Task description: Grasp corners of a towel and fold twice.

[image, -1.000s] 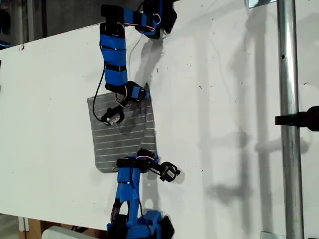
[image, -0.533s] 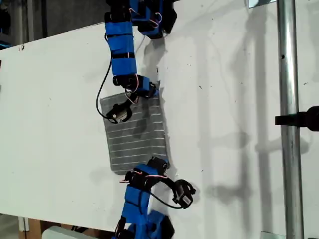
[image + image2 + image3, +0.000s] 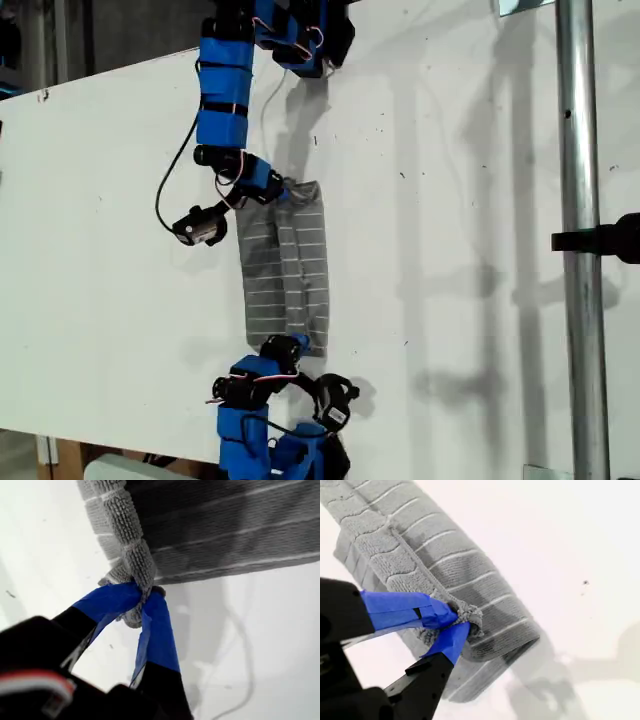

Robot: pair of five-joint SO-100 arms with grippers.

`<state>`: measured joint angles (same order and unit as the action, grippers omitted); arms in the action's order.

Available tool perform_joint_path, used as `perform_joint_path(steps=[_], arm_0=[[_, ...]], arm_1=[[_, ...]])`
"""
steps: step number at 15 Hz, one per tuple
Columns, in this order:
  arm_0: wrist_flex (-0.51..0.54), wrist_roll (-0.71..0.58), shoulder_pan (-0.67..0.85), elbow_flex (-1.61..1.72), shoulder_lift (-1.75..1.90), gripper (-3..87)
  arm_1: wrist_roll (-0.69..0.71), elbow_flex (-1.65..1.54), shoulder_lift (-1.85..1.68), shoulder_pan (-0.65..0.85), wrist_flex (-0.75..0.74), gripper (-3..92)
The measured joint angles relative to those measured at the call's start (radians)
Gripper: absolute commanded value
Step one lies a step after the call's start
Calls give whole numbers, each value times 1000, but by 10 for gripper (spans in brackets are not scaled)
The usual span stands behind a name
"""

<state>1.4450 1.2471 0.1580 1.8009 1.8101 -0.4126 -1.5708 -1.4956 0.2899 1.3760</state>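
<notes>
my first gripper (image 3: pixel 142 600) clenches a bunched corner of the towel (image 3: pixel 225 530); my second gripper (image 3: pixel 457 622) pinches another corner, cloth draped beyond both jaws on the table (image 3: pixel 450 150).

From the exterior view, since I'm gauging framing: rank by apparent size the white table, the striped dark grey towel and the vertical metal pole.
1. White table, filling most of the view.
2. Vertical metal pole, spanning the full height but thin.
3. Striped dark grey towel, bunched narrow between the two arms.
The pole and the towel cover similar areas, and the pole may stand nearer the camera, so that order is unsure.
</notes>
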Motion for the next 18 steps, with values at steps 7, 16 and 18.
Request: perform_joint_path(steps=[7,16,18], arm_0=[[51,-373,503,-187,-74,-27],[-63,-155,265,5,-186,-27],[-63,-117,222,21,-184,-5]], arm_1=[[249,387,189,370,-80,-3],[80,-52,144,176,-206,-3],[63,-52,181,161,-210,-3]])
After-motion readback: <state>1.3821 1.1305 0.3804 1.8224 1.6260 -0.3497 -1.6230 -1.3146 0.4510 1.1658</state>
